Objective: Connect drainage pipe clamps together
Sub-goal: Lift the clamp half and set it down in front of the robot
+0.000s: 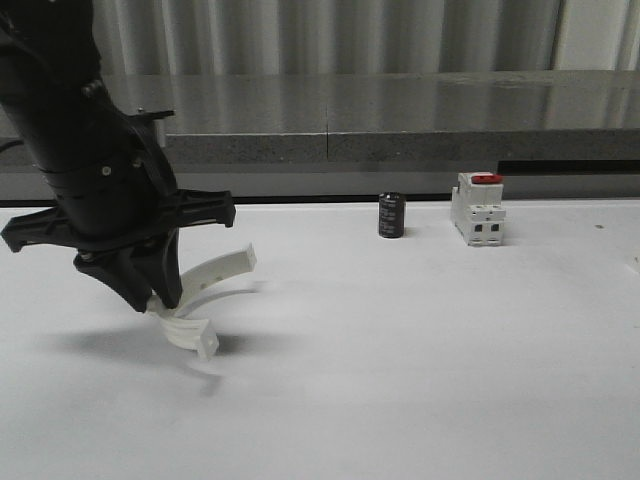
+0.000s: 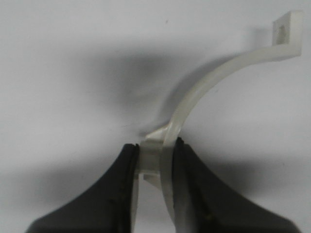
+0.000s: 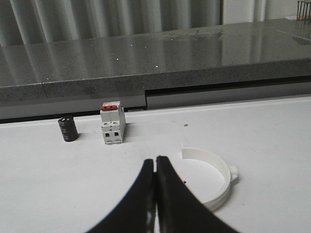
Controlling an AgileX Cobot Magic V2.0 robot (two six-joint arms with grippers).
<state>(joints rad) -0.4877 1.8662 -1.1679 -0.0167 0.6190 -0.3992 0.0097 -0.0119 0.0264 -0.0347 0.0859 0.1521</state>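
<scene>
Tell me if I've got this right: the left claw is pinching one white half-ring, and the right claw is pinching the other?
Half right. The left claw does pinch a white half-ring. But the right wrist view shows the right claw shut on nothing, with the other half-ring lying on the table.

- We see a white table (image 1: pixel 420 360), matte, taking up the whole near area in the front view.
- 1 small black cylinder (image 1: pixel 391 215), a capacitor by its look, stands upright near the table's far edge; we also see it in the right wrist view.
- 1 white boxy switch block (image 1: pixel 477 210) with a red top stands upright just right of the cylinder, near it but apart.
- Behind the table runs a grey speckled stone ledge (image 1: pixel 400 115), glossy on top, with a vertical seam near its middle.
- Behind that, a pale corrugated wall (image 1: pixel 330 35) with vertical ribs.
- Small dark specks on the table; we can't tell what they are.
</scene>
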